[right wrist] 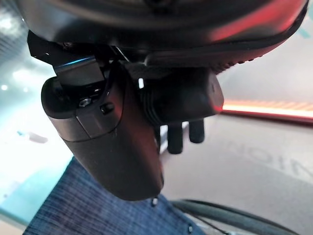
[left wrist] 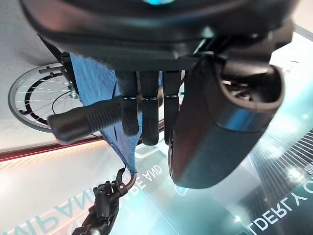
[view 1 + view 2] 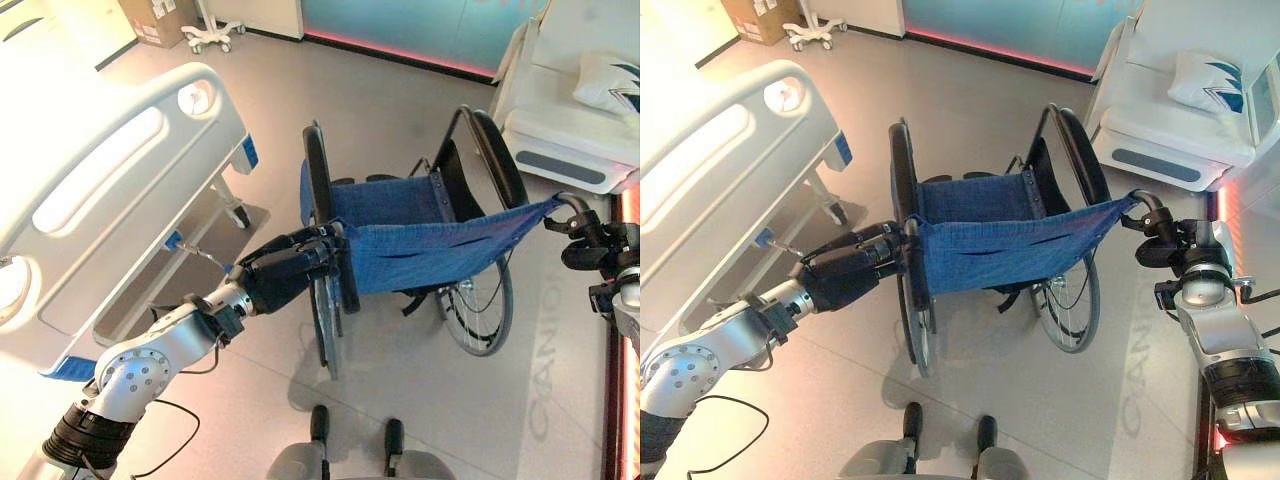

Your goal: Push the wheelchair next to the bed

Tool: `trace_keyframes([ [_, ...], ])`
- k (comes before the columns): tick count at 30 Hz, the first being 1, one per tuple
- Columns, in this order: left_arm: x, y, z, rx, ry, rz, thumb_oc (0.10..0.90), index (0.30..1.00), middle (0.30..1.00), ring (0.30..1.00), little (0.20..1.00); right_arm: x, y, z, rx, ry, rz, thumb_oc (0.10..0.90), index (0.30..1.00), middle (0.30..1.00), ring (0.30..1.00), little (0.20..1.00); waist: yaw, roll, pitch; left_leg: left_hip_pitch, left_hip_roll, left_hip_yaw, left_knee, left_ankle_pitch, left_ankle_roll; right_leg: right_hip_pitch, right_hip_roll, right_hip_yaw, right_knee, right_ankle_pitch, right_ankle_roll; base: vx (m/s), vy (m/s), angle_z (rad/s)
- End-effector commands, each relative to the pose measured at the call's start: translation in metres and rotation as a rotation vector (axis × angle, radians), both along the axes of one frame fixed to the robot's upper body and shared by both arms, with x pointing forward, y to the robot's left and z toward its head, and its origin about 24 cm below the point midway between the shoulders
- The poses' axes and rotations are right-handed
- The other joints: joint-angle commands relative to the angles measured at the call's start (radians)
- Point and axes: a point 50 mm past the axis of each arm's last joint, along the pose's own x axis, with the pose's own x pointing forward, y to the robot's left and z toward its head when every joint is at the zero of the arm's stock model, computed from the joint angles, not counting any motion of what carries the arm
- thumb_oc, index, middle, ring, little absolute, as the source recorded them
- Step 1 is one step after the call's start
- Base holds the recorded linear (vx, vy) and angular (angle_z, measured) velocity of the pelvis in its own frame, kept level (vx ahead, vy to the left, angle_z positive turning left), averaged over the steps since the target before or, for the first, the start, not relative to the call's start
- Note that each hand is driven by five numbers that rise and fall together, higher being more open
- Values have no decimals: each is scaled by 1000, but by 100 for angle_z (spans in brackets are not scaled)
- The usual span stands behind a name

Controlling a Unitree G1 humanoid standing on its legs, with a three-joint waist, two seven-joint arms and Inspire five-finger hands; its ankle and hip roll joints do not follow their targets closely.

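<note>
- Left hand (image 3: 285, 270) is closed beside the left handle (image 2: 88, 120) of the wheelchair (image 3: 420, 235).
- Right hand (image 3: 1168, 245) curls round the right handle (image 3: 1145, 205).
- Bed (image 3: 110, 190) stands left.

Head views: bright overall, strong overexposure upper left. The bed (image 3: 95, 180) footboard is nearly blown out to white. Soft shadow of the wheelchair (image 3: 410, 240) falls on the floor (image 3: 400, 110) toward the lower frame. Red-pink glow strip along the wall base at top and at the right edge. Straight lines bow near the edges. Wrist views: the near hand bulk is dark and out of focus; glossy highlights on the casings, wall reflections glare bottom right in the left wrist view.
</note>
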Motion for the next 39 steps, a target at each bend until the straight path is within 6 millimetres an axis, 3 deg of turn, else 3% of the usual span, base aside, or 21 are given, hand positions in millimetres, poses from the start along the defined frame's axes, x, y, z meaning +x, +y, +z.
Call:
trace_keyframes([
  [1, 10, -20, 41, -103, -187, -82, 400, 300, 300, 300, 300, 12, -5, 61, -167, -163, 26, 400, 300, 300, 300, 300, 22, -3, -38, 16, 37, -42, 3, -50, -35, -13, -13, -2, 3, 36, -12, 0, 0, 0],
  [2, 10, -18, 39, -85, -183, -73, 433, 349, 349, 349, 349, 12, -5, 61, -165, -163, 25, 400, 300, 300, 300, 300, 22, -2, -37, 15, 37, -41, 3, -49, -35, -14, -14, -3, 3, 36, -11, 0, 0, 0],
  [3, 11, -17, 38, -72, -179, -67, 540, 509, 509, 509, 509, 11, -6, 61, -163, -162, 24, 400, 300, 300, 300, 300, 22, -2, -36, 14, 37, -40, 3, -49, -36, -15, -14, -4, 3, 36, -11, 0, 0, 0],
  [4, 11, -14, 36, -50, -162, -53, 770, 855, 855, 855, 855, 10, -7, 61, -161, -161, 23, 400, 300, 300, 300, 300, 21, 0, -35, 13, 37, -39, 3, -49, -36, -16, -14, -5, 3, 37, -11, 0, 0, 0],
  [5, 12, -12, 33, -34, -145, -40, 800, 900, 900, 900, 900, 9, -8, 61, -160, -159, 22, 400, 300, 300, 300, 300, 21, 1, -34, 12, 36, -39, 3, -48, -37, -17, -14, -5, 3, 37, -11, 0, 0, 0],
  [13, 21, 44, 22, 286, -134, 243, 800, 900, 900, 900, 900, 2, -16, 64, -152, -175, 11, 400, 300, 300, 300, 300, 29, 15, -24, 7, 33, -38, 3, -42, -40, -18, -15, -16, 3, 38, -10, -13, 0, 0],
  [14, 23, 60, 22, 339, -128, 305, 800, 900, 900, 900, 900, 1, -20, 67, -150, -178, 7, 400, 300, 300, 300, 300, 31, 16, -24, 6, 32, -40, 3, -41, -40, -18, -15, -20, 3, 37, -10, 0, 0, 0],
  [16, 24, 73, 23, 373, -131, 357, 800, 900, 900, 900, 900, 0, -21, 68, -151, -181, 6, 400, 300, 300, 300, 300, 32, 18, -23, 6, 32, -41, 3, -41, -41, -18, -15, -22, 3, 37, -10, 0, 0, 0],
  [17, 24, 90, 26, 404, -129, 419, 800, 900, 900, 900, 900, -1, -22, 68, -151, -184, 7, 400, 300, 300, 300, 300, 33, 20, -21, 6, 31, -41, 3, -40, -41, -18, -15, -25, 3, 36, -9, 0, 0, 0],
  [21, 25, 111, 31, 421, -123, 487, 800, 900, 900, 900, 900, -3, -24, 69, -152, -192, 9, 400, 300, 300, 300, 300, 32, 22, -19, 0, 31, -39, 3, -40, -43, -23, -15, -29, 3, 35, -10, -6, 3, 3],
  [26, 27, 102, 32, 302, -86, 364, 800, 900, 900, 900, 900, -2, -23, 70, -148, -203, 22, 400, 300, 300, 300, 300, 27, 23, -9, -5, 31, -39, 3, -38, -43, -29, -14, -27, 3, 37, -11, -9, 4, 4],
  [33, 24, 54, 32, 172, -72, 159, 800, 900, 900, 900, 900, 0, -15, 68, -142, -220, 41, 400, 300, 300, 300, 300, 20, 22, 8, -7, 29, -38, 3, -39, -41, -35, -11, -20, 3, 43, -14, -2, 0, 0],
  [39, 23, 28, 29, 123, -36, 44, 800, 900, 900, 900, 900, 5, -10, 68, -142, -225, 47, 400, 300, 300, 300, 300, 12, 22, 18, -9, 28, -29, 3, -39, -39, -40, -10, -14, 3, 48, -14, -2, 1, -1],
])
